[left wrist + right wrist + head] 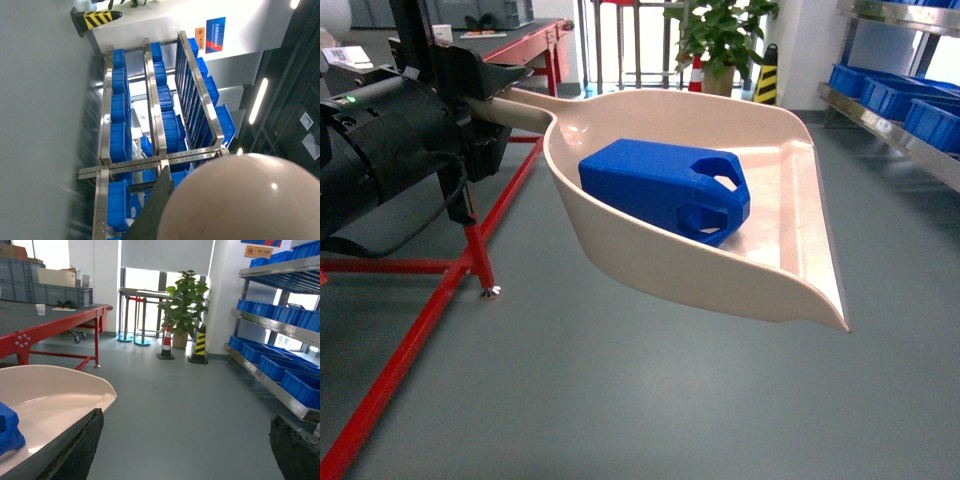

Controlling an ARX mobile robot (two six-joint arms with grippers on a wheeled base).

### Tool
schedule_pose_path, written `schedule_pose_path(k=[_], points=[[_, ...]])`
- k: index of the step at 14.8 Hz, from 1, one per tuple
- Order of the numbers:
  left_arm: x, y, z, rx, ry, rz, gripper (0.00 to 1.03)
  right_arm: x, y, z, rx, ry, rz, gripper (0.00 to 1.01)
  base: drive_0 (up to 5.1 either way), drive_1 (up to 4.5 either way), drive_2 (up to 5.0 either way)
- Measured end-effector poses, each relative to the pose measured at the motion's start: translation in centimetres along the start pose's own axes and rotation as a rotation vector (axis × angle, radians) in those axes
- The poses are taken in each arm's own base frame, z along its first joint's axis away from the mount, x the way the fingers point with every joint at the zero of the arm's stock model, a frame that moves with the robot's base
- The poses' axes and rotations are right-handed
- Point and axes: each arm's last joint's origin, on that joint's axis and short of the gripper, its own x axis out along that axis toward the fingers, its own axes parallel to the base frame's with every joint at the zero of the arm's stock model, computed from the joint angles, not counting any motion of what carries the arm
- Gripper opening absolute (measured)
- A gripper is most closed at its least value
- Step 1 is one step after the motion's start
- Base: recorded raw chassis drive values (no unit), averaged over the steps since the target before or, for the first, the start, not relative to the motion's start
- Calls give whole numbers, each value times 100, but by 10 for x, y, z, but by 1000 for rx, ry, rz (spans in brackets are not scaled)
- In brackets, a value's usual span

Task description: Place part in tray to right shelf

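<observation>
Tray [790, 270] held aloft, blue part [665, 188] lying inside

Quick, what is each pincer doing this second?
Left pincer: closed on the handle of the scoop, which carries the blue block.
Right pincer: open and empty, its fingers wide apart.

You see a bright blue part [665, 185] in a glossy cream-beige tray [790, 200]. The arm [390, 140] is black. The floor [620, 390] is grey-green; the table frame [470, 250] is red. The shelf [280, 385] is bare steel with blue bins [270, 367] (uniform shade). One cone [200, 345] carries black-and-yellow stripes.
</observation>
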Motion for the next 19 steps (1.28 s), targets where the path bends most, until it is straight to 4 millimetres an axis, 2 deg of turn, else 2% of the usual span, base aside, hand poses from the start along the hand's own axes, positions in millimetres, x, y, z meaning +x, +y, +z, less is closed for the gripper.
schedule_pose_path(k=[19], points=[[0,1,1,0,-3,8,12,0,0,0,0,1,1,98,-3,426,-432]])
